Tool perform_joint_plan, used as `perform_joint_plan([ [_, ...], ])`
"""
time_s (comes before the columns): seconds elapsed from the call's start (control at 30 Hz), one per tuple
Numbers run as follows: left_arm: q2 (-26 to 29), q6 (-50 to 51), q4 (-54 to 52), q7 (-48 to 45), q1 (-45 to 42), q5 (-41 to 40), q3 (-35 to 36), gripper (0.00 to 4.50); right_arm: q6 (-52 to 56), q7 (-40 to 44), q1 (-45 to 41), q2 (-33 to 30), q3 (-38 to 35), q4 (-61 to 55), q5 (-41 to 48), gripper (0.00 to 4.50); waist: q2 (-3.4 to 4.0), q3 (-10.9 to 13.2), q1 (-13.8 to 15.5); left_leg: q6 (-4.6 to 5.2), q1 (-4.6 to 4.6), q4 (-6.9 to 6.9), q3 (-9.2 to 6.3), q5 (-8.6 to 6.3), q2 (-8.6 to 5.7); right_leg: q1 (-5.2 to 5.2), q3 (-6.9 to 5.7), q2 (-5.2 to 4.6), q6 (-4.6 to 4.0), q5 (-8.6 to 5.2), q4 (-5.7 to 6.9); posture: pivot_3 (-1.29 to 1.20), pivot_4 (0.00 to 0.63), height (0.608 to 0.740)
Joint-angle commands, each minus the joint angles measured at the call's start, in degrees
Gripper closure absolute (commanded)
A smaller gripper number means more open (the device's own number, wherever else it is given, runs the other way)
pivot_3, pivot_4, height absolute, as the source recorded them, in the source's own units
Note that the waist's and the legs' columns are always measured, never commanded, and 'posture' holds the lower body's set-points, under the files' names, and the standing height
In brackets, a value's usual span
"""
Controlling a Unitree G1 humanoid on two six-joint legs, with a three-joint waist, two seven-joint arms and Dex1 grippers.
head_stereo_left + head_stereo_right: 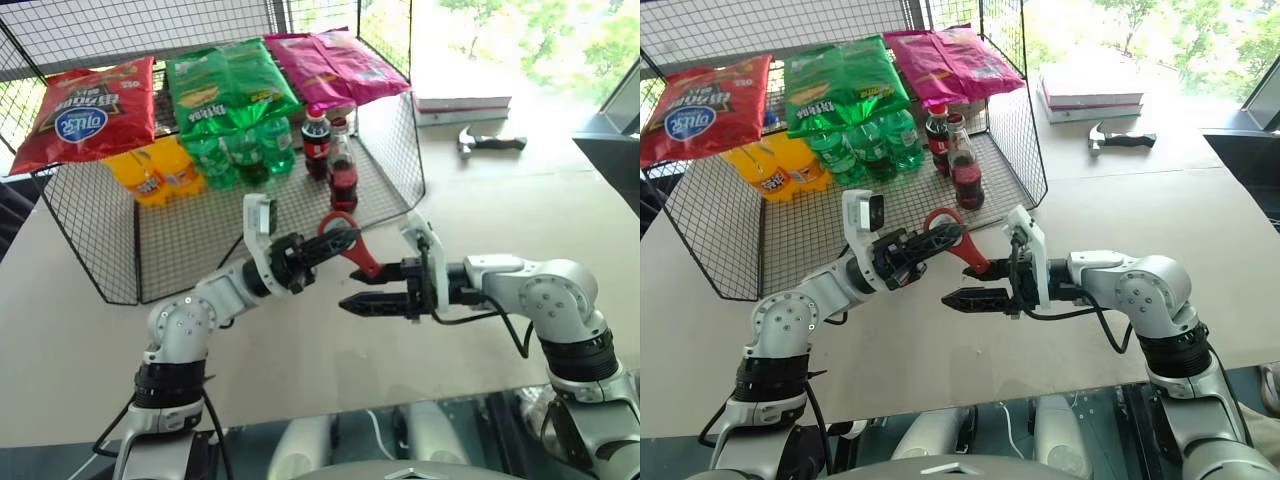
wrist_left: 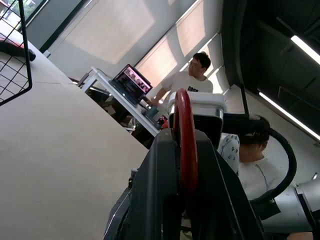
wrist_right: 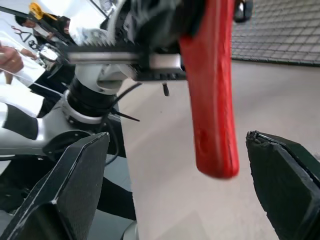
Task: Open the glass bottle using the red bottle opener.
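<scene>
Opener: red bottle opener (image 1: 347,243) is pinched in the left gripper (image 1: 330,243), raised above the table (image 1: 500,200); its oval loop sits partly behind the black fingers, its handle slants down toward the right gripper (image 1: 372,290).
Right gripper: its 2 fingers are spread wide, nothing between them touching; the handle tip hangs in the gap.
Bottle: glass bottle (image 1: 342,172) stands upright in the wire basket (image 1: 400,140), beside a darker cola bottle (image 1: 315,140) that is partly hidden; its cap is hard to make out.
</scene>
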Motion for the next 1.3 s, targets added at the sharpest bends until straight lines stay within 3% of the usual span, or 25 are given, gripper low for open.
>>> perform_joint_plan([
  [0.03,0.29,-0.24,-0.14,-1.91,-0.28,1.10,-0.21,4.50,1.06,1.30,-1.23,-0.38,-1.79,-1.01,2.83,0.68,0.00,0.00,0.01,0.00,-0.01,0.00,0.00,0.00,0.00,0.00,0.00,0.00,0.00,0.00,-0.01,0.00,0.150,0.740],
  [0.07,0.28,-0.26,-0.01,-2.21,-0.30,1.43,-0.30,4.50,1.35,1.24,-1.38,-0.18,-2.02,-1.08,3.36,0.92,0.00,0.00,0.01,0.00,-0.01,0.00,0.00,0.00,0.00,0.00,0.00,0.00,0.00,0.00,-0.01,0.00,0.150,0.740],
  [0.3,-0.09,-0.55,0.61,-3.78,-0.38,3.17,-0.58,4.50,3.29,0.82,-1.61,0.56,-2.21,-1.62,5.14,4.21,0.00,0.00,0.02,0.00,-0.03,0.00,0.00,0.00,0.00,-0.01,-0.01,-0.03,0.00,0.00,-0.02,0.00,0.150,0.740],
  [0.33,-0.11,-0.56,0.73,-3.97,-0.45,3.27,-0.61,4.50,3.48,0.68,-1.67,0.67,-2.28,-1.58,5.19,4.41,0.00,0.00,0.01,0.00,-0.03,0.00,0.00,0.00,0.00,-0.01,-0.01,-0.03,0.00,0.00,-0.02,0.00,0.150,0.740],
  [0.9,1.62,0.45,1.57,-10.33,-0.24,6.11,-3.93,4.50,6.77,0.58,-1.20,1.63,-2.37,-2.06,8.07,4.41,0.00,0.00,0.00,0.14,-0.05,0.00,-0.01,-0.08,0.00,-0.03,-0.02,-0.03,0.00,0.00,-0.02,0.00,0.150,0.740],
  [1.03,2.37,1.27,0.61,-10.97,0.40,5.76,-3.98,3.05,6.59,-0.10,-0.62,2.12,-2.22,-2.34,7.83,4.50,0.01,0.00,-0.01,0.13,-0.06,0.00,-0.02,-0.08,0.00,-0.04,-0.02,-0.03,0.00,0.00,-0.03,0.00,0.150,0.740],
  [1.2,2.46,0.02,0.84,-9.69,0.45,7.49,-3.13,0.52,6.06,-1.05,0.30,2.46,-2.80,-2.48,7.39,4.50,0.01,0.01,0.00,0.13,-0.08,0.00,-0.04,-0.08,0.00,-0.05,-0.03,-0.04,0.00,0.00,-0.03,0.00,0.150,0.740],
  [1.23,2.52,-0.43,0.82,-9.27,0.44,7.88,-2.62,0.19,5.79,-1.31,0.68,2.34,-2.97,-2.68,7.20,4.50,0.01,0.01,0.04,0.13,-0.08,0.00,-0.05,-0.08,0.00,-0.05,-0.04,-0.04,0.00,0.00,-0.03,0.00,0.150,0.740],
  [1.3,2.80,-0.86,0.54,-8.76,0.65,8.18,-1.80,0.19,5.30,-1.86,1.43,2.16,-3.38,-3.14,7.06,4.50,0.01,0.01,0.04,0.13,-0.08,0.00,-0.06,-0.08,0.00,-0.05,-0.05,-0.04,0.00,0.00,-0.02,0.00,0.150,0.740],
])
